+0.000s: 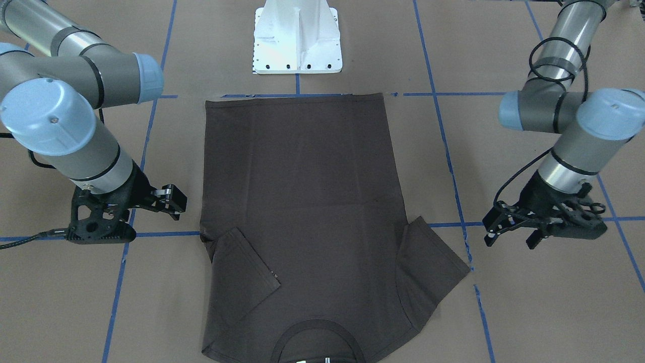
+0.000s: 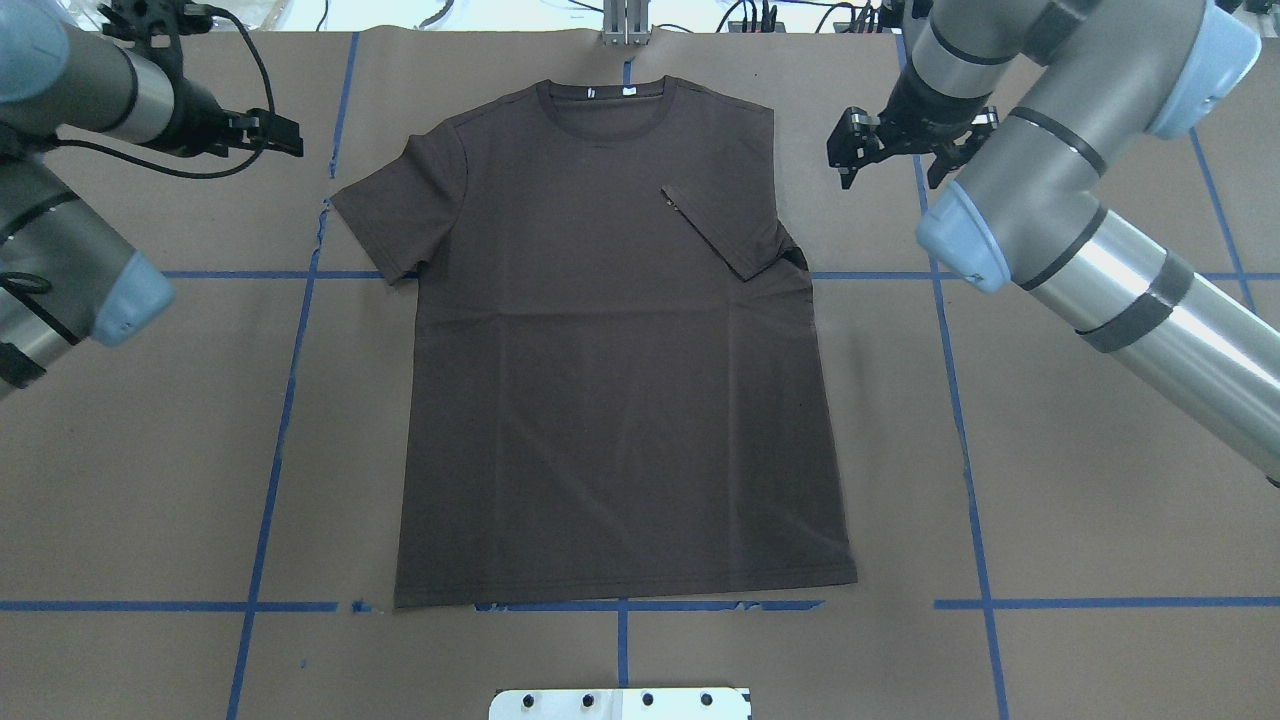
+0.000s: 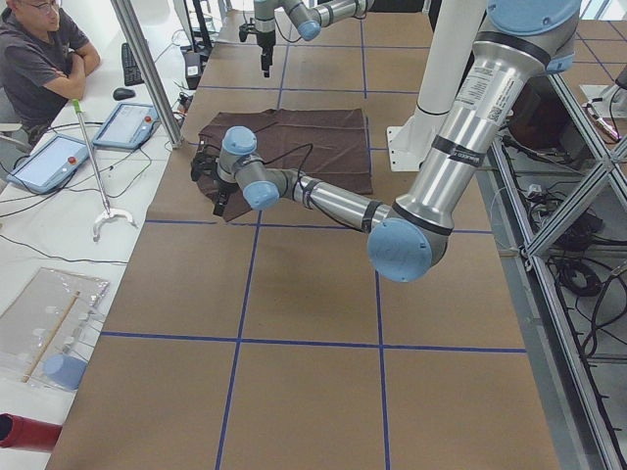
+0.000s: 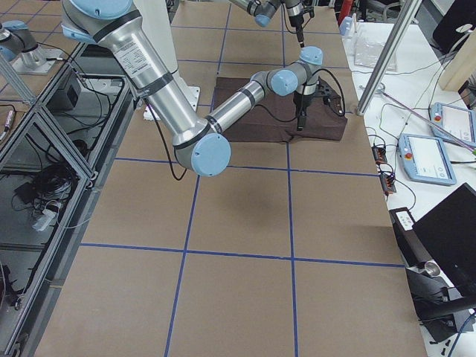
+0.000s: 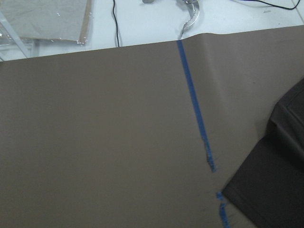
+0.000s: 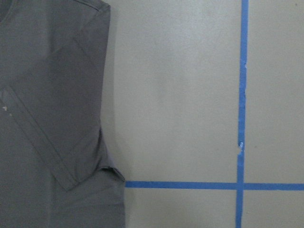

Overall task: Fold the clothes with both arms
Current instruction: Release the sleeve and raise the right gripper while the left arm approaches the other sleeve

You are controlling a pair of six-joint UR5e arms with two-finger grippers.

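The counter (image 2: 150,450) carries the shirt (image 2: 610,400) flat at its centre, with the collar on the side away from the robot and the hem on the side nearest it.

Step in hand, as judged: sleeve folding, half complete. The right sleeve (image 2: 730,225) lies turned in over the chest. The left sleeve (image 2: 400,210) lies spread out on the counter, not yet folded. The next move probably calls for the left arm (image 2: 60,90) to descend on the edge of the spread sleeve, pinch it, and carry it inward across the chest to match the other side.

Pose: the right arm (image 2: 1100,270) reaches forward to the shoulder line. The right fingers (image 2: 845,150) are spread and empty, just beside the folded sleeve and clear of the cloth. The left fingers (image 1: 490,233) hang near the spread sleeve but apart from it, spread and holding nothing.
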